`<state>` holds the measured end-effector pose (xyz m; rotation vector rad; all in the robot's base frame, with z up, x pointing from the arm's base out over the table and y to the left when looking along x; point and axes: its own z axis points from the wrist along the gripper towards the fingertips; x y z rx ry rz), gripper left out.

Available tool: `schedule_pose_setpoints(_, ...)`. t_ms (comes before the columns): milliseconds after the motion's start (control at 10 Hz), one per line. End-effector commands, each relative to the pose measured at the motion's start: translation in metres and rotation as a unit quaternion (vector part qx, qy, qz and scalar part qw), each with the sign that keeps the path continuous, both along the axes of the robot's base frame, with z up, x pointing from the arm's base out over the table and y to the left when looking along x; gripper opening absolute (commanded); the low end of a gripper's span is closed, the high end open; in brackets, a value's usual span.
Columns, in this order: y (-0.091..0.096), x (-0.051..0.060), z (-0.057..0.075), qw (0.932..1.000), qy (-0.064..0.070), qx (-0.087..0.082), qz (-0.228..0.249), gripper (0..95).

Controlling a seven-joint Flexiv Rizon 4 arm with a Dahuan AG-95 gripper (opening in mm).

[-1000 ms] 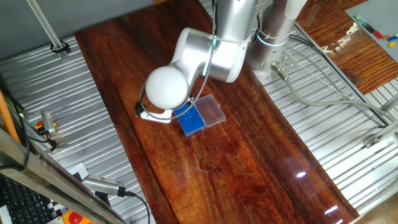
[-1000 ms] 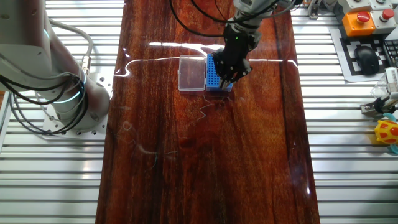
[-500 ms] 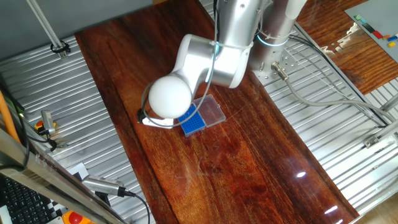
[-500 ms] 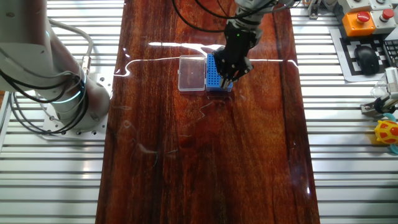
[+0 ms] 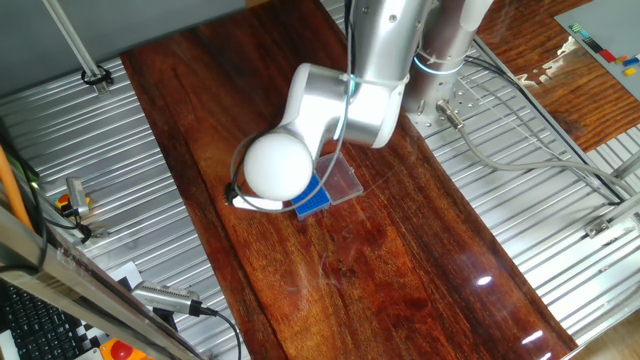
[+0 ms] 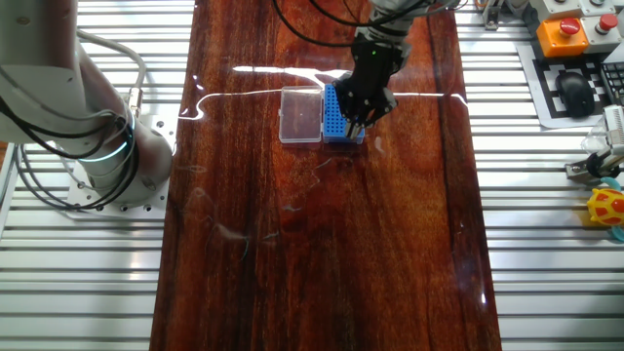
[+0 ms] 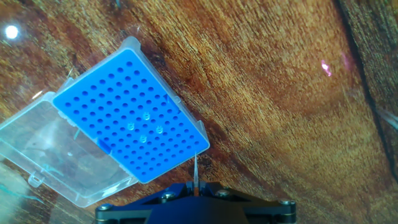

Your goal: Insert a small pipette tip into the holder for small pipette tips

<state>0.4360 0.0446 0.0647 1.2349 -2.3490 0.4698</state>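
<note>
gripper pressing fingers together on a tip, holding it point-down for insertion | rack lying mid-worktop toward the far edge in the other fixed view, clear lid hinged open beside it, exposing holes | tip hovering just off the rack's near corner, not yet over a hole

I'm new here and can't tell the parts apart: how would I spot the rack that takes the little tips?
Look at the middle of the long dark wooden table, just under the robot's hand. The holder for small pipette tips is the small bright-blue block with a grid of tiny holes. The clear plastic lid joined to it is see-through and has no holes.
</note>
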Motion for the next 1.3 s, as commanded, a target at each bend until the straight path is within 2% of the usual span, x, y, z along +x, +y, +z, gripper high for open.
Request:
schedule_pose_setpoints(100,0.0,-0.001,0.0,1.0,0.002,-0.002,0.002,0.0)
schedule_pose_setpoints(600,0.001,-0.01,-0.002,0.9999,0.003,-0.01,0.0,0.0)
schedule_pose_setpoints(1300,0.01,-0.009,-0.007,0.9998,0.004,-0.021,0.0,0.0)
